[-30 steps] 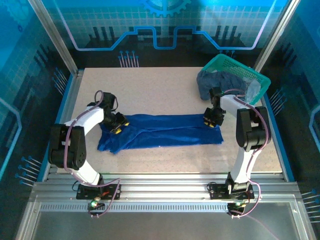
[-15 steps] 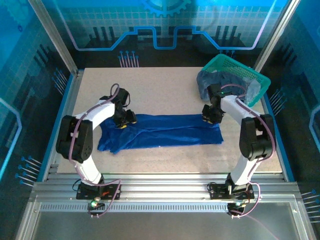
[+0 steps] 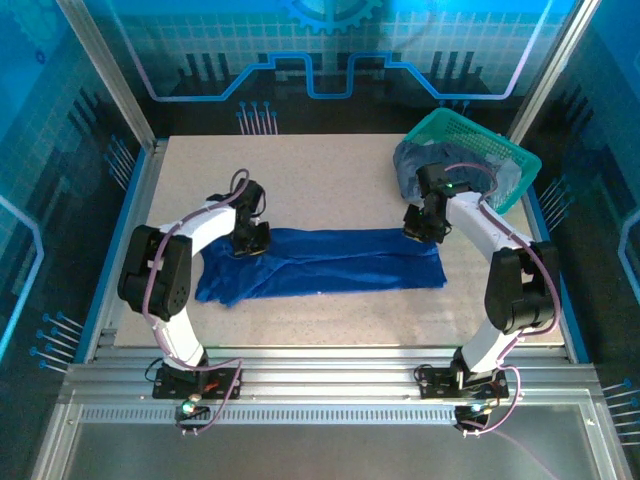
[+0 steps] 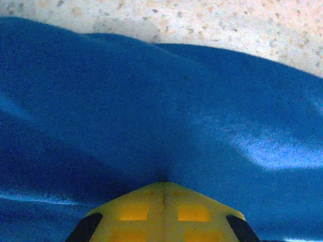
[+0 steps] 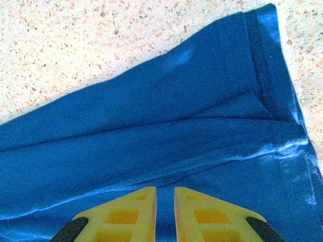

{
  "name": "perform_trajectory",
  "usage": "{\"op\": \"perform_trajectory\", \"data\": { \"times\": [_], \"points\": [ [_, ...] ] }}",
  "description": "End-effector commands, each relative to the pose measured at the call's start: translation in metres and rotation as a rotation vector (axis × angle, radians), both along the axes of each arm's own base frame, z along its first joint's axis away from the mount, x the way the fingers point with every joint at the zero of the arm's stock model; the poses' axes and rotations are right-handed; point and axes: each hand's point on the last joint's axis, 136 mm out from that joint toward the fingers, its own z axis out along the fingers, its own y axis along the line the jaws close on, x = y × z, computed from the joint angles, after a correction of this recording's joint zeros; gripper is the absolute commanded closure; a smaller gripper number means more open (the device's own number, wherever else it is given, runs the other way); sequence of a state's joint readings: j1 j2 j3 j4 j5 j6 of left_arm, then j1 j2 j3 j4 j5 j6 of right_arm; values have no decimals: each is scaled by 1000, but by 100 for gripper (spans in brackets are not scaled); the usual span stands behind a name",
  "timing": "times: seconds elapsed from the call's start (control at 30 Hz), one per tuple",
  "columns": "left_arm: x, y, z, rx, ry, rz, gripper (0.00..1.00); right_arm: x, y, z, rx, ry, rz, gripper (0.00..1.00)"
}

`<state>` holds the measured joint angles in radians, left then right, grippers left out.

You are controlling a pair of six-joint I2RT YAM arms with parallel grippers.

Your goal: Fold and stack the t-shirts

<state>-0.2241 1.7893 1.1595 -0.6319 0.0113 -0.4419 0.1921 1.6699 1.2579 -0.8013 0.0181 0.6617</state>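
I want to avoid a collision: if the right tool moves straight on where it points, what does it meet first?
Most likely the royal blue cloth t-shirt, spread flat directly ahead of the right tool; depth is unclear, so it may be touching it now.

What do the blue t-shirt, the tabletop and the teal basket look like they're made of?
The blue t-shirt looks like soft knit cloth, possibly cotton, with a slight sheen. It lies in creases and has a stitched hem. The tabletop looks hard and matte, beige with dark speckles, perhaps laminate or a stone-look composite. The basket looks like rigid plastic, with open mesh walls.
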Motion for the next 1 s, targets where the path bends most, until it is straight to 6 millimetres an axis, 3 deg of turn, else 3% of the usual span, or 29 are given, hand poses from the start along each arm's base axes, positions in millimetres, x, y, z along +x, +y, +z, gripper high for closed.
{"op": "perform_trajectory", "data": {
  "times": [0.0, 0.1, 0.23, 0.43, 0.67, 0.7, 0.77, 0.9, 0.97],
  "points": [
    [-12, 0, 19, 3, -25, -7, 100, 0, 6, 16, 7, -22, 25, 82],
    [-27, -7, 36, -34, -28, 16, 100, 1, 7, 19, 3, -31, 32, 83],
    [-58, -33, 48, -124, 17, 11, 100, 1, 8, 18, 0, -29, 34, 83],
    [-104, -67, 30, -211, 170, 19, 100, -3, 11, 11, 3, -8, 50, 83],
    [-119, -98, 18, -240, 222, 18, 100, -9, 13, 1, 2, 21, 73, 84],
    [-121, -100, 15, -234, 233, 18, 94, -10, 13, 0, 2, 24, 74, 84],
    [-129, -102, 9, -228, 273, 27, 71, -12, 13, -3, 0, 32, 79, 84],
    [-138, -104, 8, -253, 310, 54, 59, -12, 13, -6, -2, 39, 87, 84],
    [-135, -112, 13, -342, 294, 77, 57, -11, 14, -7, -2, 39, 90, 84]
  ]
}}
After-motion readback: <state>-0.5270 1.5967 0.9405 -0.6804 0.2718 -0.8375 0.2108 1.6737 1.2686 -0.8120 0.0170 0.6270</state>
